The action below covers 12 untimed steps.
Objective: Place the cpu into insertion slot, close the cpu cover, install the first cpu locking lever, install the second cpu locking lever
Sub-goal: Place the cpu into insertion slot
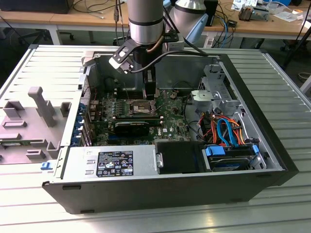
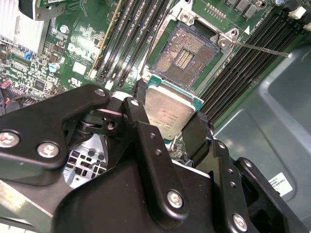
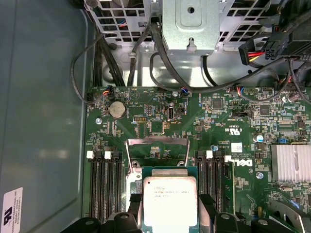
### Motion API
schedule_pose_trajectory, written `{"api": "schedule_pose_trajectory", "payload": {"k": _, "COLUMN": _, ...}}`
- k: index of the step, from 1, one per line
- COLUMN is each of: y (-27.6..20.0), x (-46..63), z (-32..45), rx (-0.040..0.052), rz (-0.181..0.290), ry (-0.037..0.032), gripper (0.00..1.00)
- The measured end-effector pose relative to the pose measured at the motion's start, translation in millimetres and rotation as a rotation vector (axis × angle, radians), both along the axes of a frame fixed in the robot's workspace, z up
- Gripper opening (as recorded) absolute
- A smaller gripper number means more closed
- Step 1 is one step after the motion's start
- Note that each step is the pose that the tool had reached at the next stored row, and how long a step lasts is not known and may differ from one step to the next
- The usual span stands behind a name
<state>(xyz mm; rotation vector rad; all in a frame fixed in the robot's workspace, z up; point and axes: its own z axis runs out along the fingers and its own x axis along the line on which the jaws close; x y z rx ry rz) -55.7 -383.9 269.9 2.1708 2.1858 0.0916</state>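
Observation:
My gripper (image 2: 170,119) is shut on the cpu (image 2: 171,109), a flat square chip with a dull silver top and a green edge, gripped by two opposite sides. In the second wrist view the insertion slot (image 2: 185,57) lies open and bare just beyond the chip, dark with a silver rim, and the chip hangs above the board, apart from it. A thin locking lever (image 2: 262,50) sticks out from the slot's corner. In the first wrist view the cpu (image 3: 170,199) sits between the black fingers (image 3: 207,206). In the exterior view the gripper (image 1: 150,92) hangs just above the insertion slot (image 1: 139,106).
The green board (image 1: 170,121) lies inside an open computer case (image 1: 252,141). Black memory slots (image 2: 124,43) flank the socket on both sides. A heat sink (image 3: 290,162), cable bundles (image 1: 223,128), a drive cage (image 1: 214,92) and the power supply (image 1: 109,162) crowd the case.

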Motion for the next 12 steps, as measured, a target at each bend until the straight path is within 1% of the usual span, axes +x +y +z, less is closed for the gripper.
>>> {"api": "schedule_pose_trajectory", "payload": {"k": 12, "y": 0.0, "x": 0.0, "z": -2.7, "rx": 0.0, "rz": 0.0, "ry": 0.0, "gripper": 0.54}}
